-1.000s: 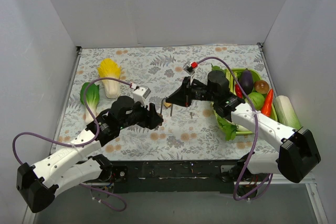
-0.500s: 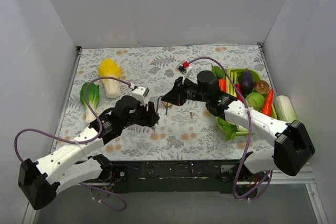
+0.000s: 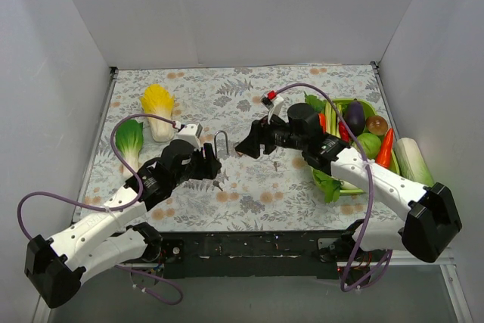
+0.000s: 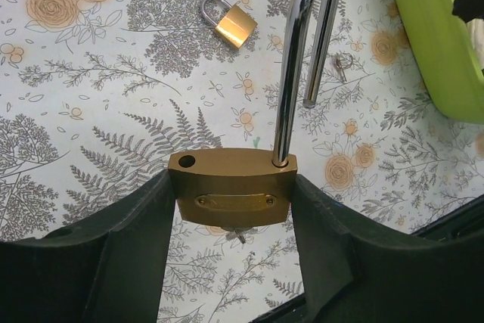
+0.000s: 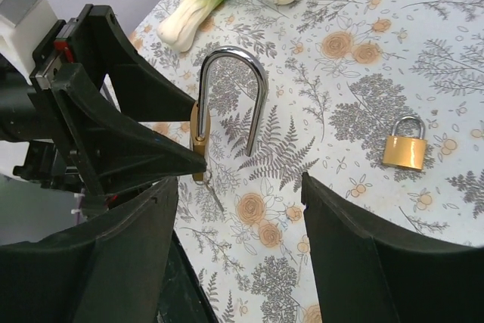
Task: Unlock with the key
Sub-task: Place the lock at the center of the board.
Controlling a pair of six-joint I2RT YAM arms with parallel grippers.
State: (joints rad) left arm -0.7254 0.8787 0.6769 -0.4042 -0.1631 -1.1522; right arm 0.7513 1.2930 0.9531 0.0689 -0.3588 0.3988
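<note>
A green tray (image 4: 428, 45) is sitting at the right side of the table. It is holding a purple eggplant (image 3: 355, 116), a brown round vegetable (image 3: 376, 124), a green round one (image 3: 368, 144) and an orange carrot (image 3: 386, 149) leaning over its right rim. Some leaves are spilling over its near edge.

The left gripper (image 3: 205, 164) is clamping the brass body of a large padlock (image 4: 227, 173) by its two ends, one finger pressing on each side. It is holding the padlock upright above the flowered cloth (image 3: 257, 187). The steel shackle (image 5: 236, 90) is standing open: one leg is sitting in the body, while the other is hanging free away from its empty hole. A thin key (image 5: 213, 193) is poking out under the body.

The right gripper (image 5: 238, 185) is hovering just right of the padlock with its fingers spread wide, gripping nothing and touching nothing.

At the far left, a bok choy (image 3: 130, 138) and a yellow cabbage (image 3: 157, 104) are lying side by side, well apart from the padlock. A small padlock (image 4: 234, 25), closed, is lying flat on the cloth beyond the large one. A small key-like bit of metal (image 4: 339, 66) is lying near the tray. A white and green vegetable (image 3: 412, 160) is resting between the tray and the right wall. Nothing is standing between the two grippers.
</note>
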